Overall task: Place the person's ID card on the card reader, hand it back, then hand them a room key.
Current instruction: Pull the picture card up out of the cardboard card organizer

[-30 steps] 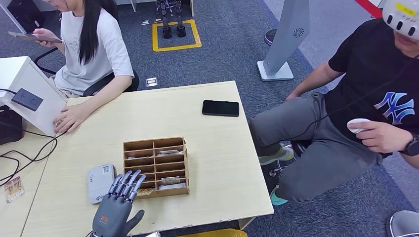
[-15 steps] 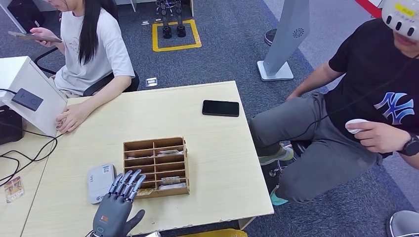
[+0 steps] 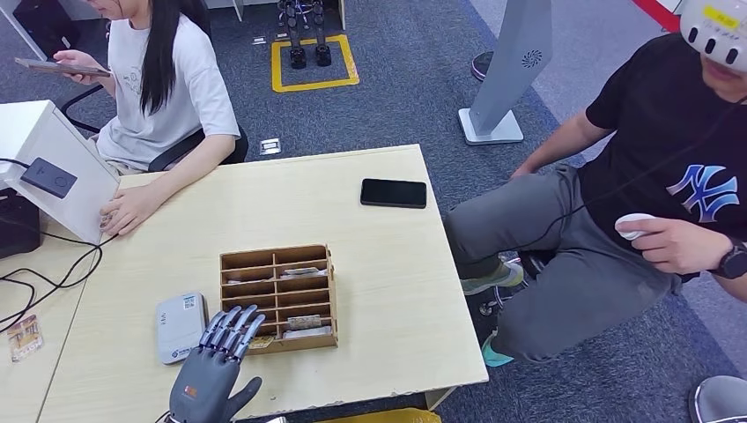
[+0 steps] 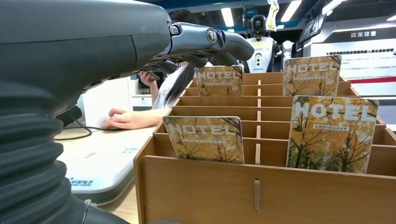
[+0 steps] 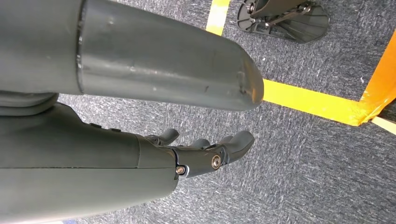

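Left hand [image 3: 214,374], fingers spread and empty, has edged toward the card rack [image 3: 278,298]; likely reaching for a room key [image 4: 205,138].

Pale wood table [image 3: 370,264] carries slotted card box [image 3: 278,298], white reader [image 3: 179,326] just left of it, black phone [image 3: 393,192] (far edge), cables [image 3: 44,264], person's hand [image 3: 128,210].

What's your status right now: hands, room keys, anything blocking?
Left hand open, empty, over the wooden key rack. Right hand hanging over carpet, empty. Hotel key cards standing in slots, untouched. Nothing blocking.
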